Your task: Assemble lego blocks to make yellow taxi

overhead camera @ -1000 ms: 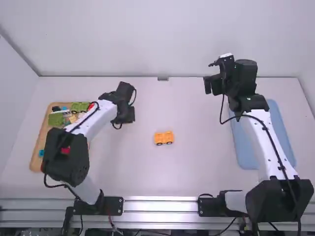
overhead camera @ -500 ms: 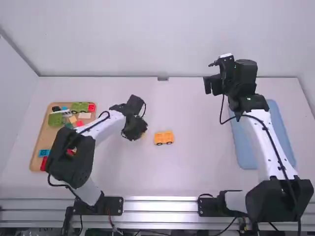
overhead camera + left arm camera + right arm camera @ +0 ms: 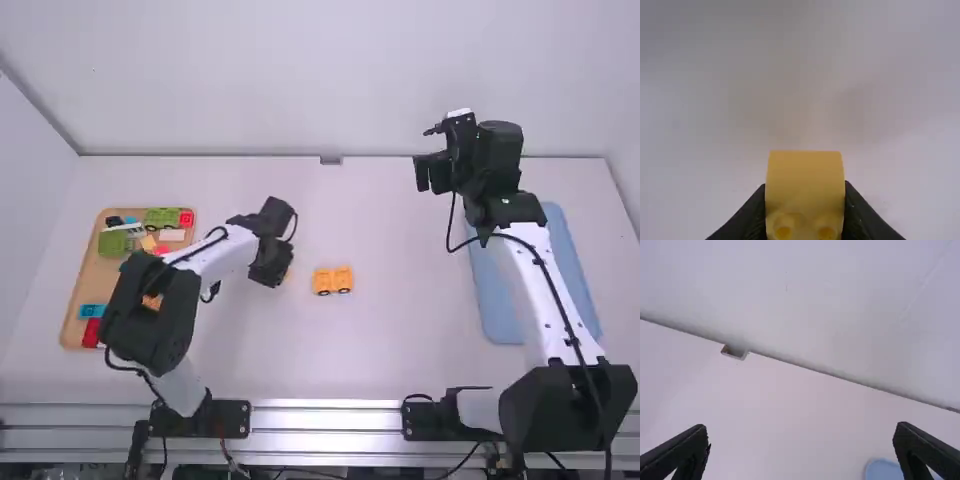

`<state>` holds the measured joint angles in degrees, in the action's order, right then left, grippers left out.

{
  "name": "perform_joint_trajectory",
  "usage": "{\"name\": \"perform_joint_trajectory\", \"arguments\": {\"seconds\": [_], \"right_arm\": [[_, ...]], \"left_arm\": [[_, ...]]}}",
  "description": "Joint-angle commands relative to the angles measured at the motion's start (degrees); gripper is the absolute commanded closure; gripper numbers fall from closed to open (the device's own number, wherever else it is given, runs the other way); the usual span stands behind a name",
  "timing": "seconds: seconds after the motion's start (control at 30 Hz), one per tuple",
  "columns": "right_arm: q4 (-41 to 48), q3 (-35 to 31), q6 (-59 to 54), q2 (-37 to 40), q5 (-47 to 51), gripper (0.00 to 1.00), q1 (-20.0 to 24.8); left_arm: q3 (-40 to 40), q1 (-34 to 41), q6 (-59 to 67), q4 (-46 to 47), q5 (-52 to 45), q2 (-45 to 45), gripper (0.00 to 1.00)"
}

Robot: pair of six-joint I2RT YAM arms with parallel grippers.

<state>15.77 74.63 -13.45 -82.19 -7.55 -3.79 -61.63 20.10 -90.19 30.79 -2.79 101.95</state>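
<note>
My left gripper is just left of the yellow wheeled base on the table, a small gap between them. In the left wrist view my left gripper is shut on a yellow block with round studs. The wheeled base stands on its dark wheels near the table's middle. My right gripper is held over the far right part of the table, away from the blocks. Seen from its own wrist, the right gripper has its fingers wide apart with nothing between them.
At the left a wooden tray holds several green, red, blue and other blocks, partly under the left arm. A blue tray lies at the right beneath the right arm. A wall runs along the table's far edge.
The left gripper came from farther back and left toward the wheeled base, and has shifted only slightly in the last half second. The right arm and the wheeled base have kept their places.
</note>
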Motion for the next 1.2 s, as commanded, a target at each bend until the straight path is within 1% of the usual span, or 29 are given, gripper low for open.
{"name": "perform_joint_trajectory", "arguments": {"seconds": [0.0, 0.13, 0.3, 0.4, 0.5, 0.57, 0.63, 0.8, 0.93, 1.1, 1.17], "right_arm": [[0.1, 1.8, 0.1, -0.3, -0.2, 0.02, 0.0], [0.1, 1.8, 0.1, -0.3, -0.1, 0.02, 0.0], [0.1, 1.8, 0.1, -0.3, -0.2, 0.02, 0.0], [0.1, 1.8, 0.1, -0.3, -0.2, 0.02, 0.0], [0.1, 1.8, 0.1, -0.3, -0.1, 0.02, 0.0], [0.1, 1.8, 0.1, -0.3, -0.2, 0.02, 0.0], [0.1, 1.8, 0.1, -0.3, -0.2, 0.02, 0.0], [0.1, 1.8, 0.1, -0.3, -0.2, 0.02, 0.0], [0.1, 1.8, 0.1, -0.3, -0.2, 0.02, 0.0], [0.4, 1.8, 0.1, -0.3, -0.2, 0.02, 0.0], [0.8, 1.8, 0.1, -0.3, -0.2, 0.02, 0.0]], "left_arm": [[0.2, 0.2, 0.3, -0.6, -0.7, 1.3, 0.98], [0.2, 0.2, -0.5, -0.9, -0.7, 1.4, 0.98], [0.2, 0.2, -3.6, -0.8, -3.7, 1.4, 0.98], [0.2, 0.2, -3.5, -1.0, -3.8, 1.4, 0.98], [0.2, 0.2, -7.0, 0.1, -3.1, 1.4, 0.98], [0.2, 0.2, -12.3, 2.6, -1.9, 1.4, 0.98], [0.2, 0.2, -13.6, 3.3, -2.3, 1.6, 0.98], [0.2, 1.0, -15.5, 1.2, -2.2, 4.1, 0.98], [0.2, 1.3, -14.6, -1.4, -4.2, 6.0, 0.97], [0.2, 1.0, -15.9, -1.0, -4.1, 6.0, 0.98], [0.2, 1.2, -15.9, -1.1, -4.6, 6.0, 0.77]]}}
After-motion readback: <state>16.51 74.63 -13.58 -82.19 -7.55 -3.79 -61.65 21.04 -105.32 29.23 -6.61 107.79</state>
